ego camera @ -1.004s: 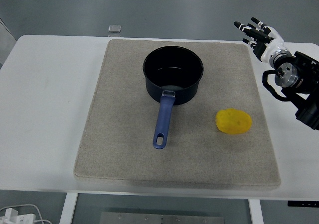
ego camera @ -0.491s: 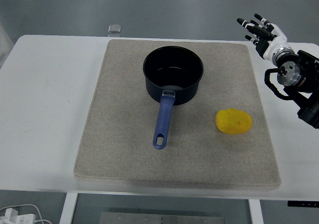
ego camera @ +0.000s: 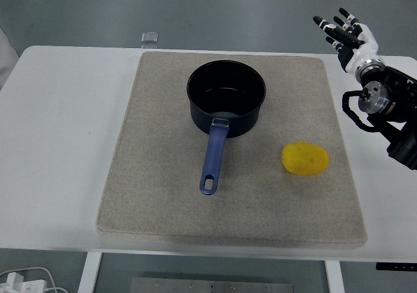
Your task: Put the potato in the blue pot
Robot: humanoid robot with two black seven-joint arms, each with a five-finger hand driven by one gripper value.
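A yellow potato lies on the beige mat, to the right of the pot. The dark blue pot stands upright and empty at the mat's back middle, its blue handle pointing toward the near edge. My right hand is at the far right, above the table's back right corner, well behind and to the right of the potato. Its fingers are spread and hold nothing. The left arm is out of view.
A small clear square object sits at the table's back edge, left of the pot. The white table extends left of the mat. Cables and a white plug lie on the floor at bottom left.
My right hand has lifted and drifted a little to the right and toward the back. The potato and pot have not moved.
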